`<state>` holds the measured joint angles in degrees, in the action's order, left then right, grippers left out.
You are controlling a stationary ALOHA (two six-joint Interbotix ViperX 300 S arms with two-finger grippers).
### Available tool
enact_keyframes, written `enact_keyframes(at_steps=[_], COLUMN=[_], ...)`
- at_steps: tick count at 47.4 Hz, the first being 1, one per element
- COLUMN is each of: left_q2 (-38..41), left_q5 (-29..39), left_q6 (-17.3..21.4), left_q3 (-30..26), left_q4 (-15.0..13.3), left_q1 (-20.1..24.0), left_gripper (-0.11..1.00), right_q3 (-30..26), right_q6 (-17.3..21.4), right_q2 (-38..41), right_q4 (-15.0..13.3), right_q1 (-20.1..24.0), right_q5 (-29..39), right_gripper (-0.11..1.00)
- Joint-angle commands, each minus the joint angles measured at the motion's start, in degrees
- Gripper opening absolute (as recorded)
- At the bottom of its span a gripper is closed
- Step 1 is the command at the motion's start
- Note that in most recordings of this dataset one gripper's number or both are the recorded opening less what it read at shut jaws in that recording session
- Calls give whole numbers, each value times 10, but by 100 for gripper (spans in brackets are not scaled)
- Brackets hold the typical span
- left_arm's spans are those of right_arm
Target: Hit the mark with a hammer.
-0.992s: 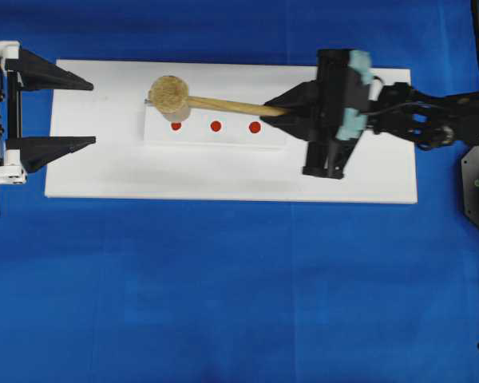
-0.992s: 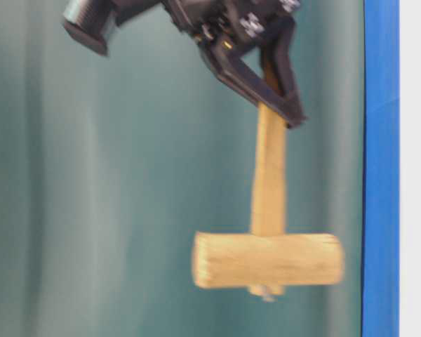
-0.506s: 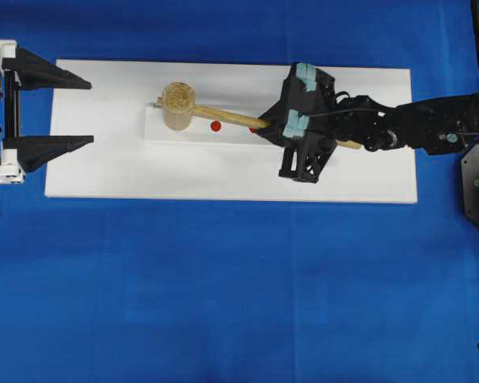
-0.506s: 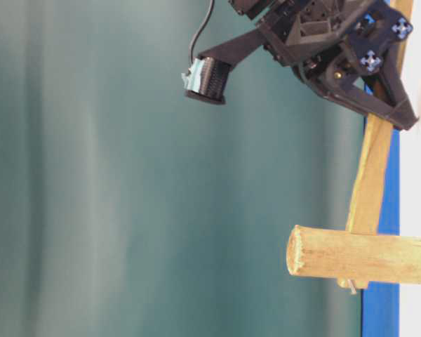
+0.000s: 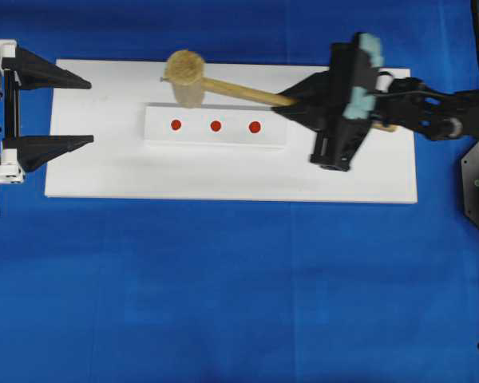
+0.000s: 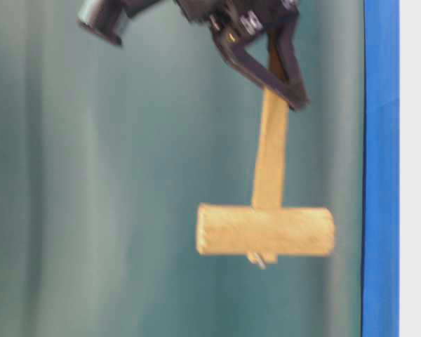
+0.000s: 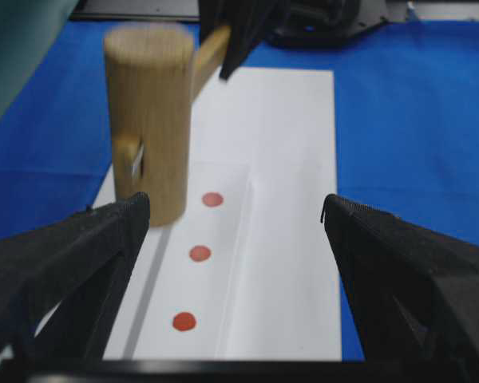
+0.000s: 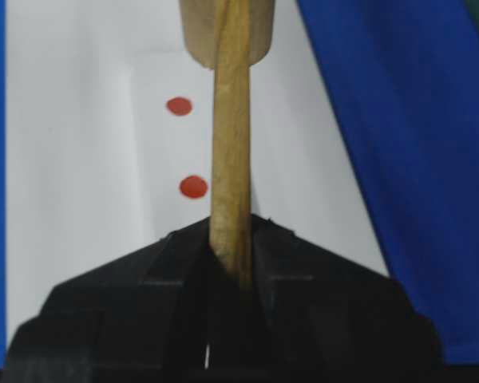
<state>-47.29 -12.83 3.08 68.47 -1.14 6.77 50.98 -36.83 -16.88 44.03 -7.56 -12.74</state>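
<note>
The hammer (image 5: pixel 184 70), a light wooden mallet, hangs in the air over the far edge of the white board (image 5: pixel 104 171). My right gripper (image 5: pixel 291 99) is shut on its handle (image 8: pixel 231 144). In the table-level view the hammer head (image 6: pixel 265 230) is well off the board surface. Three red marks (image 5: pixel 215 126) lie in a row on a raised white strip, and the head is clear of all of them. In the left wrist view the hammer head (image 7: pixel 149 120) hovers beside the far mark (image 7: pixel 212 199). My left gripper (image 5: pixel 93 112) stands open at the board's left end, holding nothing.
Blue cloth (image 5: pixel 223 287) covers the table around the board. The right arm (image 5: pixel 431 120) stretches in from the right edge over the board's right end. The raised strip (image 5: pixel 271 137) forms a low step on the board.
Half a second ago the hammer head was down on the left mark. It has since swung up and toward the board's far edge, uncovering all three marks. The left gripper has not moved.
</note>
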Motion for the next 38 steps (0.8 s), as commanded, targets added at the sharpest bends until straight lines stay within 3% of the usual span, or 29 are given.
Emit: enact_keyframes(at_steps=[1,14,22,31,38], left_q2=[2,1,2,2,1], left_q5=[-3,-3,-3,-3,-3], left_q6=[-1,-1,-3,-3,-3], left_q3=[-5,-5,-5,-4,-4], left_q4=[1,1,1,1,1], left_q1=[1,0,1,0,0], left_gripper=[87,87,87,87,87], right_q3=[11,38,38,33,32], right_q6=[0,3,4,4,4], right_q2=[-49,-74,-11,92,100], right_q4=[-1,1,11,44,53], right_q1=[0,6,11,15,15], right_q5=[-9,-7,-10,8,25], right_gripper=[3,3,3,3,3])
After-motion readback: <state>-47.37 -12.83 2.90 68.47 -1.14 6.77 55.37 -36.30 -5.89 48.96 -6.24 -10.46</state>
